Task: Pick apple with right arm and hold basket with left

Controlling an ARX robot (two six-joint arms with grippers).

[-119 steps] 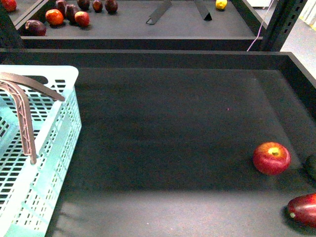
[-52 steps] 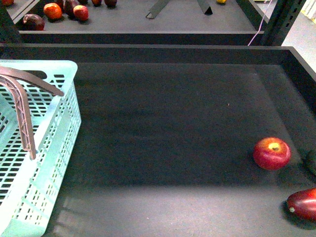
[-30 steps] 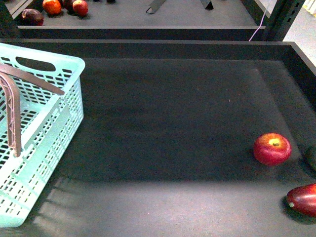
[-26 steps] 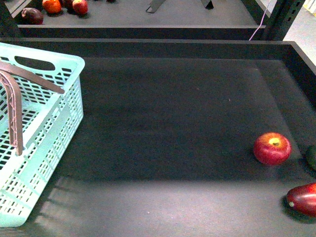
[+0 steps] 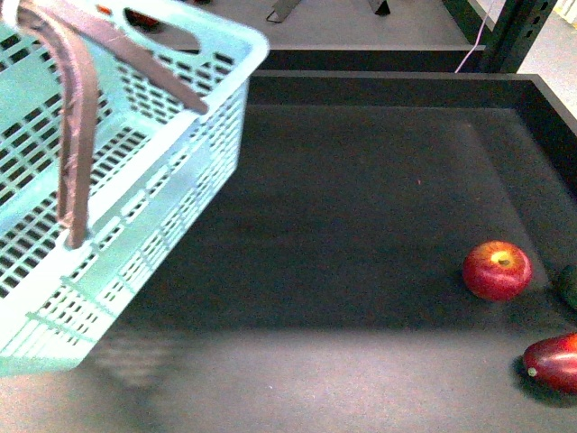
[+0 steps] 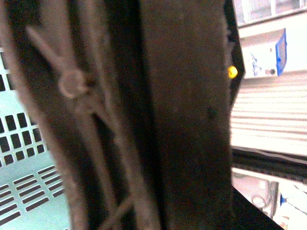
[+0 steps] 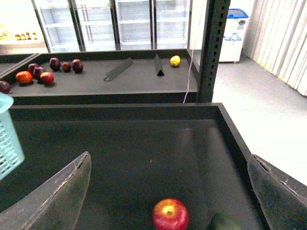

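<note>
In the front view, your basket (image 5: 194,185) looks lifted and tipped on the left. The apple (image 5: 497,270) sits on the tabletop (image 5: 361,225) far to the right, untouched. In the left wrist view, a brown handle (image 6: 182,120) fills the picture, and your left tool grips it. In the right wrist view, your right tool (image 7: 169,157) is spread wide and empty, so picking is left. No words can be read.

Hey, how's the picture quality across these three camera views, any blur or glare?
Front view: the basket smears with motion blur at its near corner, the apple is crisp, and a pale light band crosses the near tray floor. Left wrist view: the basket handle fills the frame, soft and dim. Right wrist view: sharp, though the far fridges look washed out.
</note>
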